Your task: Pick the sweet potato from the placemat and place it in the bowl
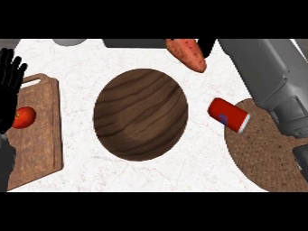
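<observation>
1. Above, my right hand [208, 45], mostly hidden at the top edge, holds the orange tapered sweet potato [188, 54] beyond the brown wooden bowl [141, 114]; its fingers' curl cannot be told.
2. My left hand [2, 92] rests open, fingers up.
3. Right: round woven brown placemat [266, 155], red can [228, 115].

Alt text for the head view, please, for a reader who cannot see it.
The right hand holds a sweet potato above the far rim of a wooden bowl. A red can lies beside a round placemat; the open left hand rests by a tomato on a cutting board.
</observation>
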